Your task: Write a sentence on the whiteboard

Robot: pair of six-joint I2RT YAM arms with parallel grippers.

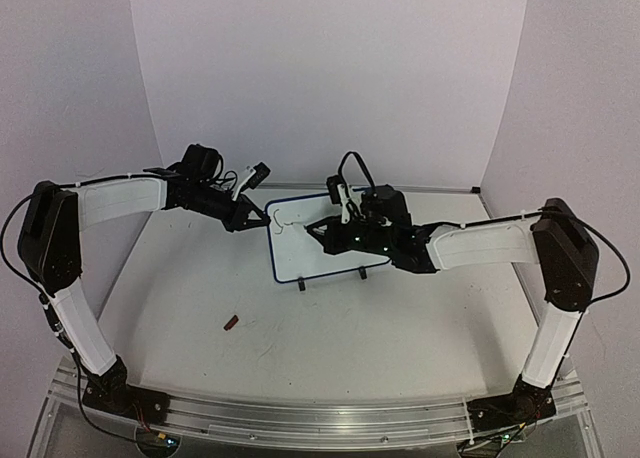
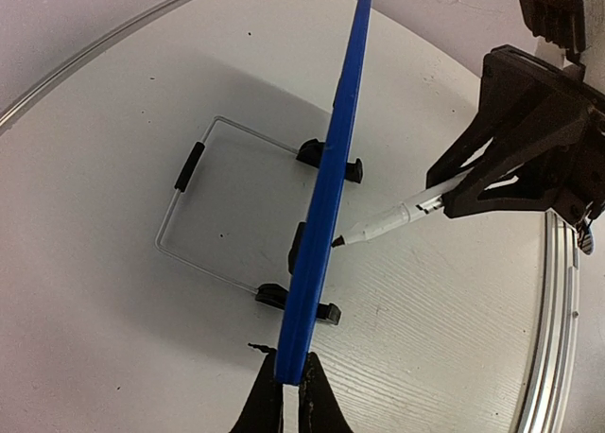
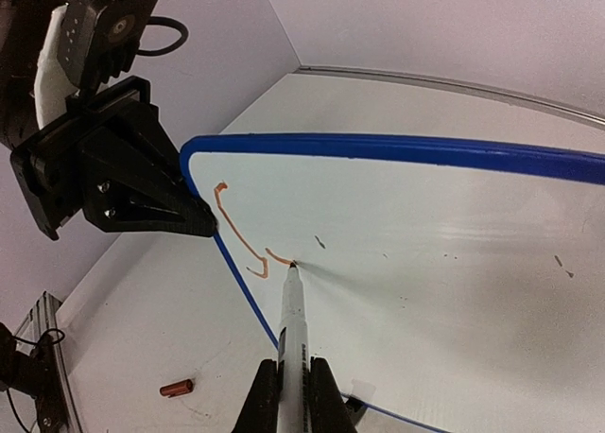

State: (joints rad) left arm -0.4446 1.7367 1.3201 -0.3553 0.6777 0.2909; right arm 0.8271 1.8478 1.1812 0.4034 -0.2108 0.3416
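**Both claws clamped, forearms reaching inward**

The left arm [image 1: 120, 200] rises from its base with the elbow out at nine o'clock and the forearm pointing toward three. The left claw [image 1: 244, 219] is pinched on the whiteboard [image 1: 300, 258] edge. The right arm [image 1: 480, 246] mirrors it, elbow at three o'clock, forearm toward nine. The right claw [image 1: 318, 227] is clamped on a marker [image 3: 291, 310].

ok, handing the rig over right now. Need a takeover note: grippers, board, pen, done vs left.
Left gripper: shut on the left edge of the whiteboard, which stands on its wire stand.
Right gripper: shut on the marker, tip touching the board near its left side.
Done: a couple of orange strokes at upper left, no readable word yet.
Left: nearly the whole sentence.
Note: a small red-brown piece, likely the marker's cap, lies loose on the table in front of the board.
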